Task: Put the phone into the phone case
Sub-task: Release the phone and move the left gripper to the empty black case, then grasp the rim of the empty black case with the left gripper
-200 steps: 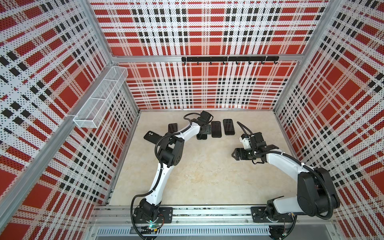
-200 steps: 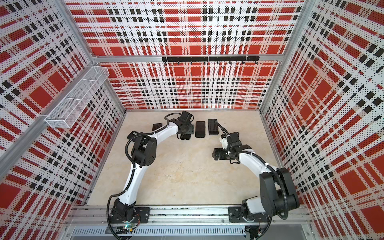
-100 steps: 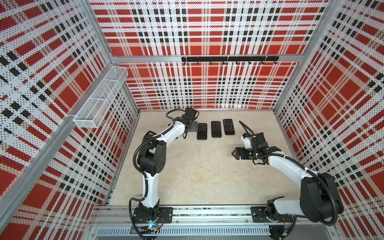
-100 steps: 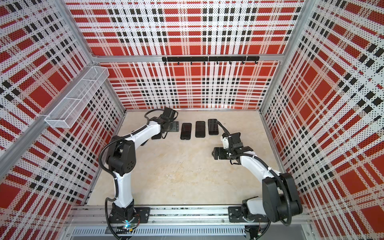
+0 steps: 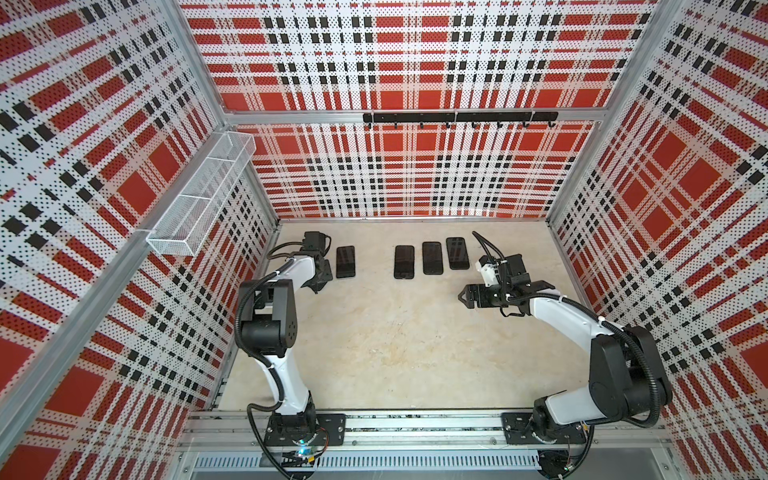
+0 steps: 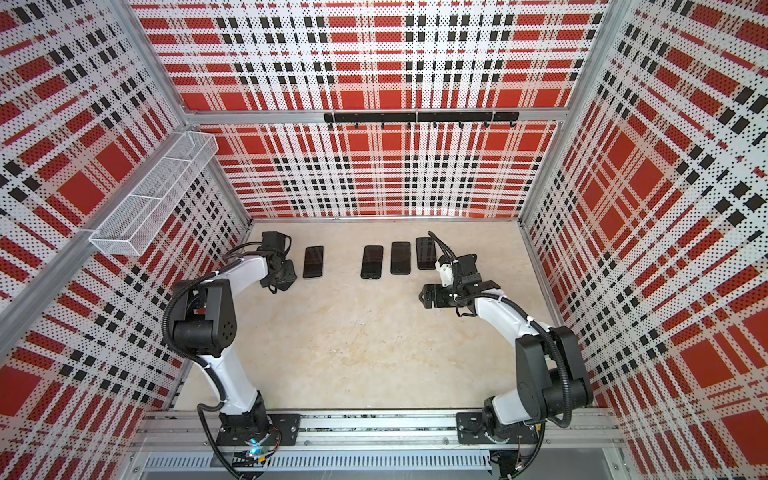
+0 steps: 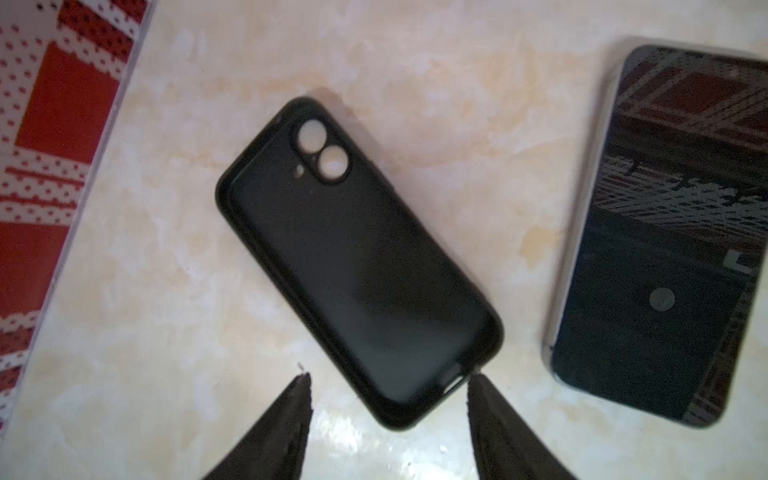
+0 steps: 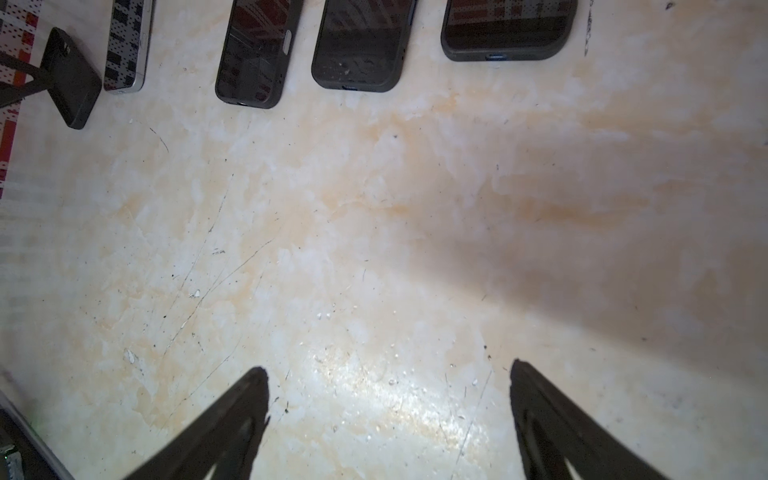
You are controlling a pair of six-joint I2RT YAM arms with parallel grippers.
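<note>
Red, black and white plaid panels are enclosing a pale marbled table [image 5: 395, 353], with both arms reaching over it. The left gripper [image 7: 389, 376] is hanging low over the near end of the phone case [image 7: 357, 266], its jaws standing partly apart and that end sitting between the fingertips [image 7: 291, 415]. One tip is lying right at the case's corner while a gap is showing at the other, so nothing is being gripped. The case, black and empty, is lying flat and skewed to the gripper, the table showing through its camera cut-outs. In both top views the gripper is hiding it. Just beside the case, the phone [image 5: 345, 262] is lying screen up, silver-edged and mirroring the plaid. Well apart on the right, the right gripper [image 8: 388, 365] is hovering with jaws spread wide over bare table, holding nothing. Beyond it, a row of three dark phones [image 5: 432, 257] is lying near the back wall. A wire basket [image 5: 199, 199] is hanging on the left wall and a hook rail [image 5: 457, 117] is running along the back one.
</note>
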